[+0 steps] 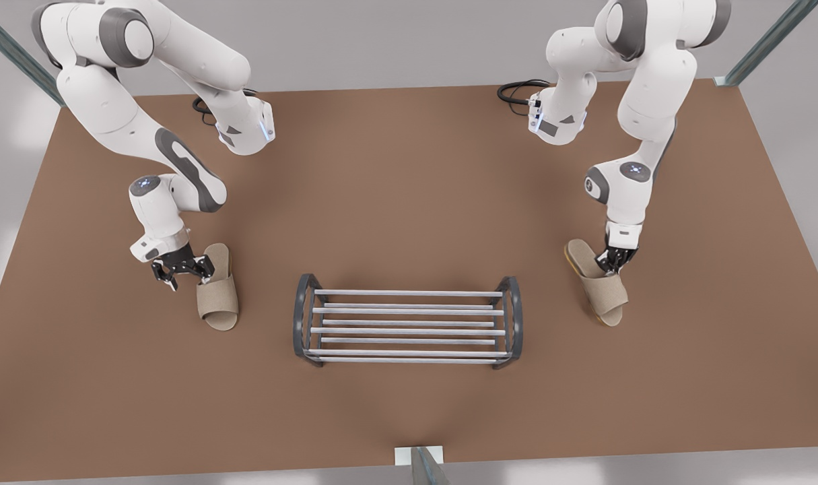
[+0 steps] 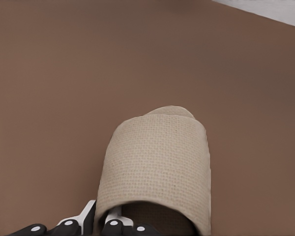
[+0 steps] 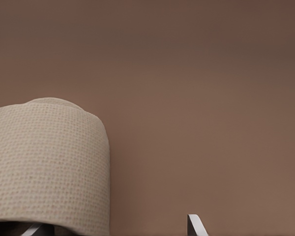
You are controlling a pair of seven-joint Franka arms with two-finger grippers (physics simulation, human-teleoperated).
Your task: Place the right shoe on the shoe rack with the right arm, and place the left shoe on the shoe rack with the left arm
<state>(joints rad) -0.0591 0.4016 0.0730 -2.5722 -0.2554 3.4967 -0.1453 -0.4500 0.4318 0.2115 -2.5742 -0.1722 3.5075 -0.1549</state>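
Shoe rack (image 1: 409, 331), low and two-tier, with dark grey rounded end frames joined by thin silver bars, we see standing bare towards 6 o'clock of the brown table (image 1: 409, 168) in the front view. At the rack's 3 o'clock lies the beige woven open-toe left shoe (image 1: 600, 289) (image 2: 157, 162); the left gripper (image 1: 614, 266) (image 2: 102, 221) is clamped on the edge of its strap at the heel-side opening. At the rack's 9 o'clock lies the matching right shoe (image 1: 218, 296) (image 3: 49, 162). At that shoe's 9 o'clock the right gripper (image 1: 180, 269) (image 3: 113, 228) sits low, its fingers spread apart, one against the strap.
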